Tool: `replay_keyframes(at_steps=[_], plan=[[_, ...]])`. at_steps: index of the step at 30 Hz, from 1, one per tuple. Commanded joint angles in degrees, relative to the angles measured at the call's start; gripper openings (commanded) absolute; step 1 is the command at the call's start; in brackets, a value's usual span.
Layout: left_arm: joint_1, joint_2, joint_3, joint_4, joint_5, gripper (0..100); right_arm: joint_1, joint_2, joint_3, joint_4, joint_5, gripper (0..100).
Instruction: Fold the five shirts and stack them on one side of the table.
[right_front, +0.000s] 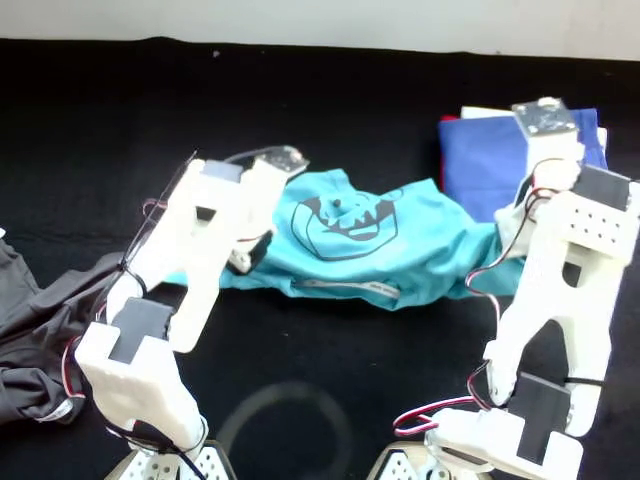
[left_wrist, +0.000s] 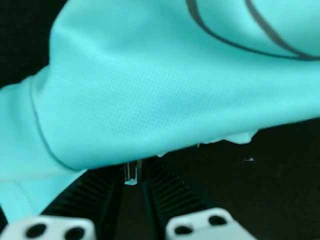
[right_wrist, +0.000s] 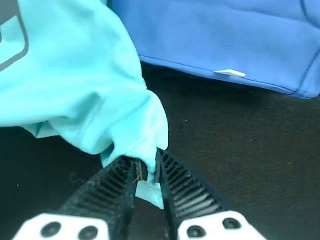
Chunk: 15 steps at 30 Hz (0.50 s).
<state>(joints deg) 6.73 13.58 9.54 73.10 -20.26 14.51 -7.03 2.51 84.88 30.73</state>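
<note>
The teal shirt (right_front: 370, 245) lies stretched across the middle of my black table (right_front: 100, 120). My left gripper (left_wrist: 134, 172) is clamped on 1 edge and my right gripper (right_wrist: 148, 170) pinches the opposite end. A folded blue shirt (right_front: 490, 160) lies just behind its right end, and a dark shirt (right_front: 40, 330) sits crumpled far left.

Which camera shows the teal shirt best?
The high view: nearly the whole teal shirt, spread between both arms. Left wrist view: an edge in the left gripper. Right wrist view: a bunched corner in the right gripper.

Bright, even light; faint soft shadows.
</note>
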Motion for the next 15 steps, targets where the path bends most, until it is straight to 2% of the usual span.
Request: replay_keyframes(at_steps=[1, 3, 6, 9, 12, 15], plan=[[-0.13, -4.79, -7.96, 7.47, 0.35, 1, -0.66, -2.68, 0.04, -0.31, 0.35, 0.7], [-0.22, -7.87, -12.53, 12.13, 0.35, 1, -0.57, -2.68, -1.36, 0.22, 0.35, 3.0], [-0.22, -13.05, -19.38, 17.85, 0.35, 1, 0.92, -2.68, -4.35, 0.31, 0.26, 12.9], [-0.13, -17.54, -25.19, 21.80, 0.35, 1, 0.57, -2.68, -8.92, 3.30, -3.16, 20.5], [0.75, -20.62, -28.53, 23.56, 0.35, 1, -3.12, -2.77, -15.08, 9.54, -5.36, 20.5], [4.53, -22.37, -30.11, 23.30, 0.35, 1, -6.20, -2.77, -21.58, 14.37, -6.77, 20.4]])
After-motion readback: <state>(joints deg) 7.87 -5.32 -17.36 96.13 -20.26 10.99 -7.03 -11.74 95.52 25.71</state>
